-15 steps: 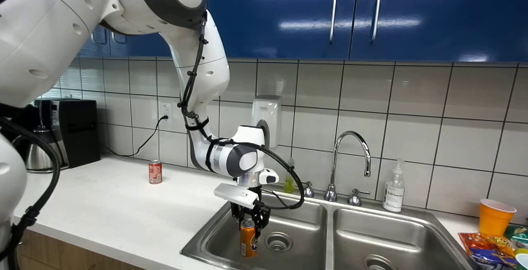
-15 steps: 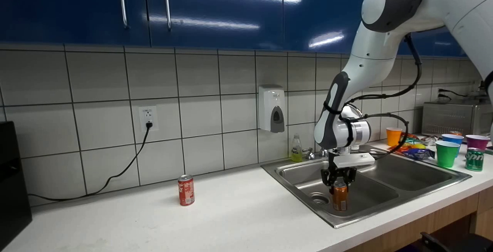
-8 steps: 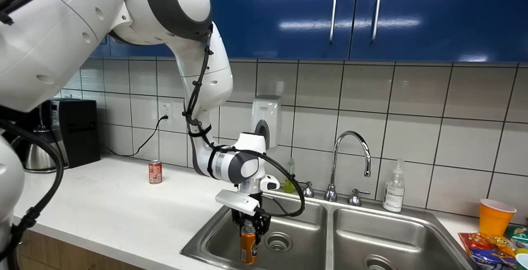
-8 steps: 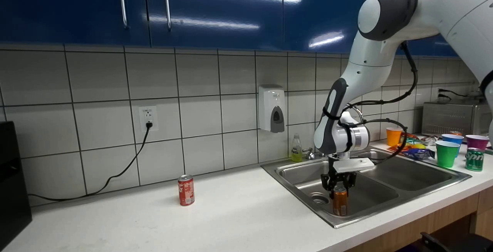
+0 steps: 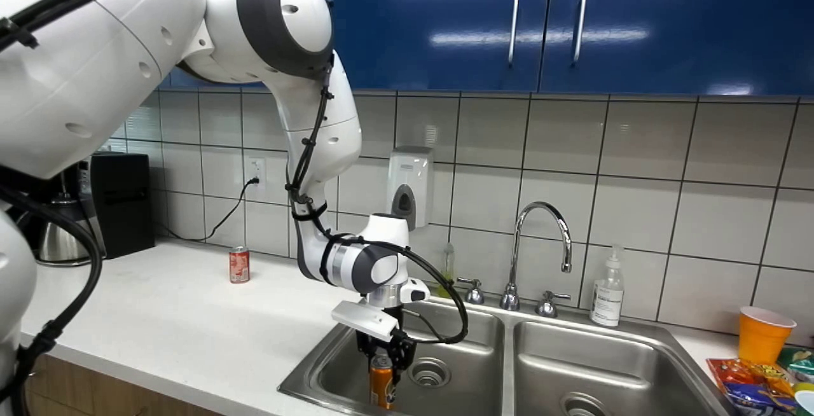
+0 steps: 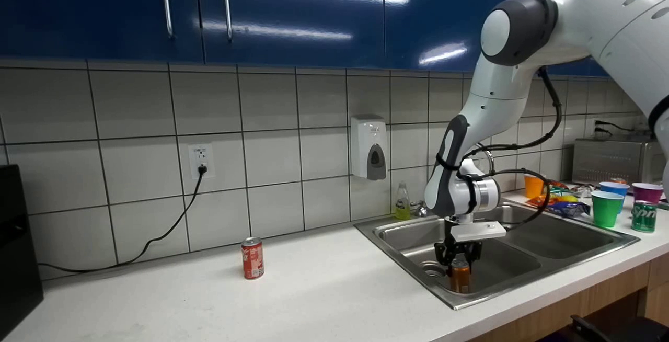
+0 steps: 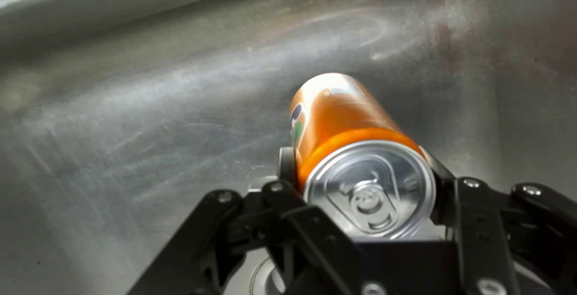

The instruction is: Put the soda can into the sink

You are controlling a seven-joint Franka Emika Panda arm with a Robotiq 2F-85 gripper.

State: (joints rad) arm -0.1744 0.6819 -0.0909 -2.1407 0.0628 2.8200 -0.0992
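Note:
The soda can [image 5: 381,385], orange with a silvery top, is upright inside the left basin of the steel sink [image 5: 509,365], near its front wall. It also shows in an exterior view [image 6: 460,280] and in the wrist view [image 7: 351,110]. My gripper [image 5: 385,365] points down with a finger against each side of the can near its top, shut on it; this shows also in an exterior view [image 6: 459,264] and the wrist view [image 7: 360,168]. The can's lower end is hidden by the front rim in an exterior view. I cannot tell whether it touches the basin floor.
A curved chrome tap [image 5: 540,212] with handles stands behind the sink. A small red can [image 5: 239,265] is on the counter. A soap bottle [image 5: 608,289], an orange cup [image 5: 763,336] and snack bags [image 5: 757,384] are beside the sink; a green cup [image 6: 605,210] is further along.
My gripper and the soda can have moved down together, deeper into the basin. The grip on the can has stayed shut. The other objects have not moved.

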